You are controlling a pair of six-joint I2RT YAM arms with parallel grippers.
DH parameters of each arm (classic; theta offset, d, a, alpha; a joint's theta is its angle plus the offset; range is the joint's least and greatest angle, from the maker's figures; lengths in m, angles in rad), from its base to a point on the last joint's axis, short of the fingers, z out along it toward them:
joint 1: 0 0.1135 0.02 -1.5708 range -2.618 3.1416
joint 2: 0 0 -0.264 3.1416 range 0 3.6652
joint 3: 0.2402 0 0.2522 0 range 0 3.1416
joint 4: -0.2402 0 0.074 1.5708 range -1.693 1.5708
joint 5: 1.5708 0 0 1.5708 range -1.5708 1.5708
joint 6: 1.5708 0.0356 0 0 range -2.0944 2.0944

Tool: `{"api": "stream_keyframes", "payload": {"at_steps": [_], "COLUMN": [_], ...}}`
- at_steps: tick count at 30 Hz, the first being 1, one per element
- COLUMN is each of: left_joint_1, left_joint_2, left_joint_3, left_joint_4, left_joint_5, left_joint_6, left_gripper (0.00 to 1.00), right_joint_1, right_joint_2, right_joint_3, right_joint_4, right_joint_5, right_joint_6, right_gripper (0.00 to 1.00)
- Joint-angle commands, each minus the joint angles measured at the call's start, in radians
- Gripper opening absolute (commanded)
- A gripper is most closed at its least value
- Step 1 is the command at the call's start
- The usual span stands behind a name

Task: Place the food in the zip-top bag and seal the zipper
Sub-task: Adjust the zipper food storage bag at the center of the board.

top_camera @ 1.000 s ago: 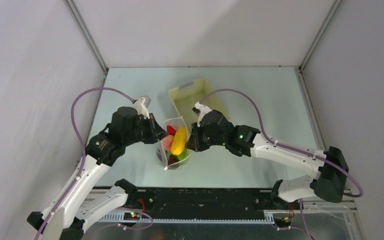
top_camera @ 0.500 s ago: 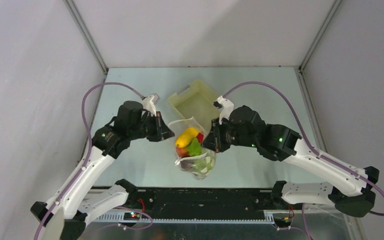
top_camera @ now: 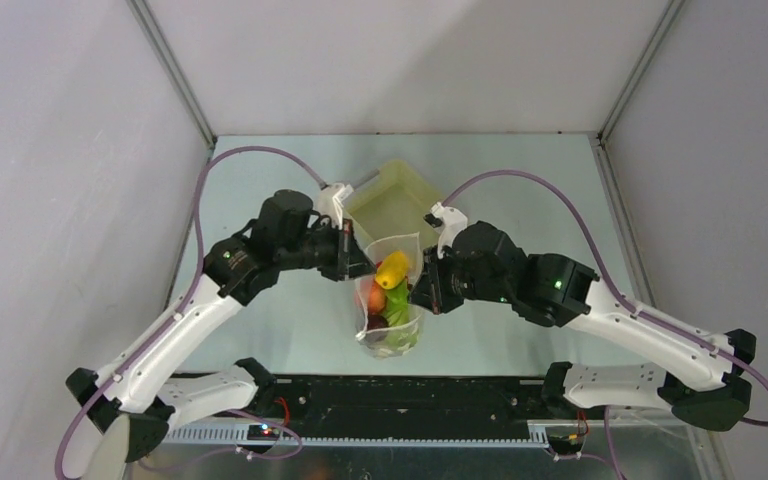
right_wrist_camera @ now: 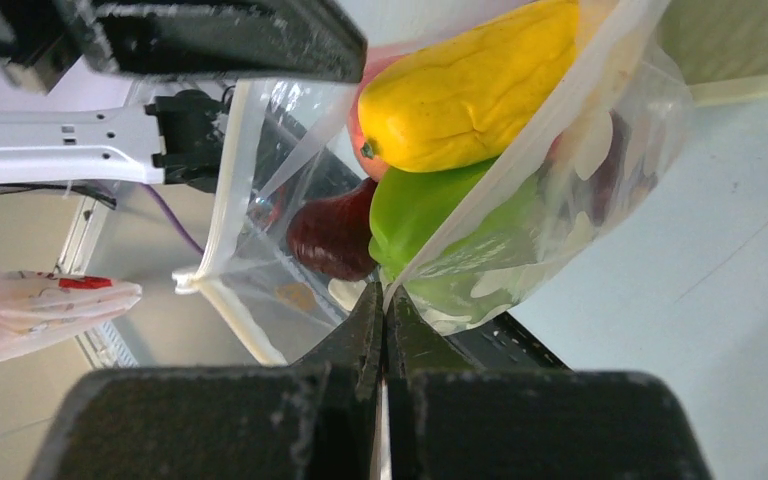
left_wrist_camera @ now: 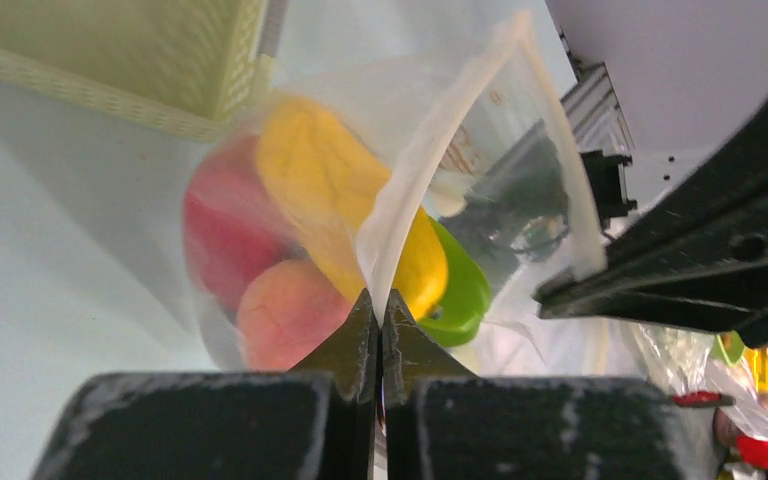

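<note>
The clear dotted zip-top bag (top_camera: 392, 322) hangs between my two grippers with its mouth pulled open. The food sits inside it: a thick yellow fruit (right_wrist_camera: 470, 90), a green piece (right_wrist_camera: 430, 215), a dark red apple (right_wrist_camera: 330, 235), a peach (left_wrist_camera: 285, 315) and a red piece (left_wrist_camera: 215, 230). My left gripper (left_wrist_camera: 380, 300) is shut on the bag's left mouth edge. On the opposite mouth edge my right gripper (right_wrist_camera: 382, 295) is shut. The zipper (right_wrist_camera: 222, 190) shows as a pale strip along the open far lip, its two sides apart.
The pale yellow slotted basket (top_camera: 400, 195) stands just behind the bag, close to both wrists. The black rail (top_camera: 410, 400) of the arm bases runs along the near edge, right below the hanging bag. Grey walls close the table on three sides.
Both grippers have carried the bag to the right, toward the middle. The left arm has reached further out. The bag now hangs more upright, and the food has settled deeper into it.
</note>
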Motion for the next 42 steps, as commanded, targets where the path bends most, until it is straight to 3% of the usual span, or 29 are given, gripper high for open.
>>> {"api": "stream_keyframes", "payload": {"at_steps": [1,13,22,27,29,32,37,41,42], "left_joint_1": [-0.07,-0.269,-0.299,-0.298,-0.298,-0.298,-0.295,-0.295,-0.295], "left_joint_2": [0.026,0.193,0.344,0.398,0.403,0.406,0.394,0.336,0.32], "left_joint_3": [0.048,0.134,0.203,0.214,0.21,0.207,0.215,0.198,0.19], "left_joint_4": [0.071,0.233,0.292,0.288,0.284,0.285,0.29,0.283,0.287], "left_joint_5": [0.011,0.002,0.03,0.011,-0.01,-0.047,-0.059,-0.103,-0.123], "left_joint_6": [0.038,0.037,0.038,0.059,0.07,0.087,0.12,0.153,0.164], "left_gripper": [0.0,0.0,0.0,0.0,0.05,0.25,0.72,0.97,0.98], "right_joint_1": [0.009,0.014,0.009,-0.117,-0.186,-0.247,-0.289,-0.308,-0.312], "right_joint_2": [-0.024,-0.197,-0.257,-0.236,-0.23,-0.23,-0.237,-0.236,-0.235], "right_joint_3": [-0.009,-0.083,-0.103,-0.18,-0.219,-0.268,-0.292,-0.298,-0.298], "right_joint_4": [0.04,-0.154,-0.251,-0.195,-0.152,-0.09,-0.044,0.003,0.012], "right_joint_5": [0.073,0.174,0.276,0.167,0.093,0.054,0.073,0.057,0.051], "right_joint_6": [0.027,0.189,0.265,0.249,0.245,0.244,0.265,0.285,0.29], "right_gripper": [0.0,0.0,0.0,0.01,0.0,0.0,0.0,0.0,0.0]}}
